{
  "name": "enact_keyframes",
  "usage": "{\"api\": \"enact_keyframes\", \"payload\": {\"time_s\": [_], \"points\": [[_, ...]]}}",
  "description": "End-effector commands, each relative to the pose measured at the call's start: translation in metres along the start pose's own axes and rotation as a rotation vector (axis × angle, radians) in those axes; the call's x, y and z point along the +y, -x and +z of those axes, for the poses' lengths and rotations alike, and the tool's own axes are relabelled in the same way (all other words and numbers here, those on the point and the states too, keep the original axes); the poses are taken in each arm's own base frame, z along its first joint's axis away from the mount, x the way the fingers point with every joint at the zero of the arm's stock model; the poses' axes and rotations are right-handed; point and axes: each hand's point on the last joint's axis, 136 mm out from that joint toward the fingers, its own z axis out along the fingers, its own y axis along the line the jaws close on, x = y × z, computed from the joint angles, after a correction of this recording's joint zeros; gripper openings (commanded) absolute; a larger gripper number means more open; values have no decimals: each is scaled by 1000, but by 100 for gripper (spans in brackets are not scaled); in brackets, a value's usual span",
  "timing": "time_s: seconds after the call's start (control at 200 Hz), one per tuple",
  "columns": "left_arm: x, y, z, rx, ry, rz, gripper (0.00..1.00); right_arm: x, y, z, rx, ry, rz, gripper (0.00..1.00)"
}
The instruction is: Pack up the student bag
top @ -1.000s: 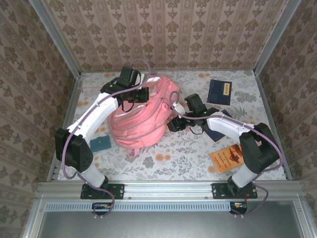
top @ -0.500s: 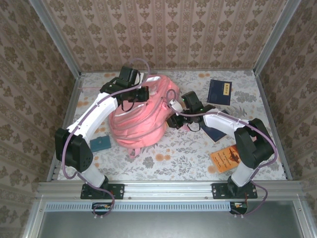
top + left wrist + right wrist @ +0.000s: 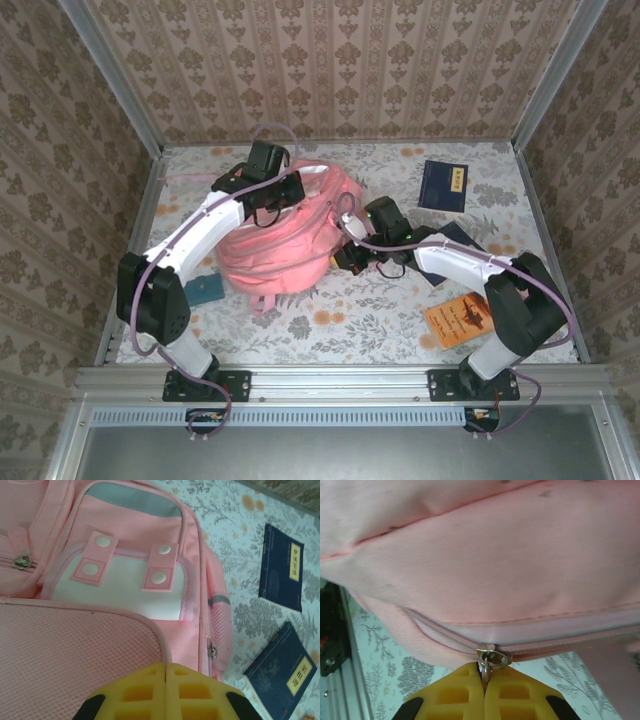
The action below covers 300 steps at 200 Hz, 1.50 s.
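Note:
The student bag [image 3: 290, 240], a big pink backpack, lies at the middle of the table with its snap-tab front pocket [image 3: 127, 580] facing up. My left gripper [image 3: 268, 205] sits on the bag's top. In the left wrist view, the left gripper [image 3: 165, 666] is shut on the piped rim of the pink mesh panel [image 3: 75, 645]. My right gripper [image 3: 343, 258] is at the bag's right side. In the right wrist view, the right gripper [image 3: 484, 676] is shut on the metal zipper pull [image 3: 492, 658] of a closed zip.
A dark blue book [image 3: 442, 185] lies at the back right. A second dark blue book [image 3: 440, 265] is partly under the right arm. An orange book [image 3: 458, 320] lies at the front right. A small teal item [image 3: 205, 290] sits left of the bag.
The right gripper has moved left to the bag and shut on the zipper pull. The left arm has shifted slightly right, still gripping, and the bag has been pulled a little with it.

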Motion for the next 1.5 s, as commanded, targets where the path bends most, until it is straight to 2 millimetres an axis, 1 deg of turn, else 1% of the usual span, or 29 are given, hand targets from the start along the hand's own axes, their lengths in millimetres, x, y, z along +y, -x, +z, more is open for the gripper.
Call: {"api": "enact_keyframes", "payload": {"time_s": [0.0,0.14,0.22,0.275,0.33,0.365,0.415,0.49,0.525,0.555,0.58,0.6,0.62,0.675,0.755,0.8,0.85,0.89,0.94,0.955,0.965,0.98,1.035,1.08,1.135,1.185,1.26,1.355,1.495], "points": [[-4,31,9,-145,-13,-93,0,38,1,1,-7,115,-5,2],[-13,23,21,-135,-16,-94,0,59,5,17,-24,139,-12,2],[-15,19,27,-127,-20,-105,0,75,11,24,-45,165,-28,2],[-16,17,31,-120,-24,-105,0,87,11,29,-44,186,-39,3],[-16,16,34,-114,-25,-105,0,93,10,31,-42,189,-39,3],[-16,16,34,-113,-25,-101,0,92,10,30,-50,183,-28,4],[-16,15,33,-112,-27,-92,0,83,9,26,-74,142,1,6],[-17,15,28,-108,-46,-65,0,63,10,11,-128,64,69,16],[-17,15,26,-109,-54,-50,0,50,12,1,-152,9,123,25],[-18,15,22,-112,-67,-34,0,39,13,-9,-166,-44,178,34],[-19,14,21,-110,-78,-21,0,31,14,-17,-178,-87,219,38],[-20,14,18,-108,-90,-8,0,23,10,-19,-169,-118,258,41],[-21,14,16,-107,-96,1,0,23,15,-31,-199,-135,276,45],[-25,13,12,-104,-119,35,0,11,13,-45,-211,-198,362,58],[-28,11,8,-96,-133,76,0,-1,13,-56,-223,-223,475,62],[-28,10,6,-89,-130,96,0,-11,11,-60,-222,-254,569,64],[-26,9,3,-83,-114,113,0,-20,9,-62,-217,-279,674,64],[-22,7,1,-74,-90,118,0,-25,6,-60,-205,-284,755,64],[-14,5,-4,-62,-54,116,1,-25,5,-53,-183,-269,829,64],[-12,4,-5,-58,-43,115,4,-23,6,-53,-182,-260,854,64],[-10,4,-6,-58,-38,114,6,-26,1,-47,-160,-263,879,64],[-7,2,-7,-50,-25,110,9,-26,0,-43,-147,-254,903,64],[2,-4,-13,-35,11,105,23,-21,2,-28,-117,-193,974,64],[10,-9,-19,-25,37,100,31,-20,1,-16,-89,-161,1030,63],[19,-18,-25,-11,58,92,39,-14,4,-3,-62,-121,1056,59],[26,-27,-31,-2,74,79,43,-11,4,5,-36,-115,1078,59],[37,-39,-39,9,93,65,49,-7,2,14,-7,-105,1114,58],[49,-51,-49,15,116,50,53,-2,-1,22,7,-86,1151,59],[60,-62,-58,20,133,30,59,3,-8,31,47,-91,1190,59]]}}
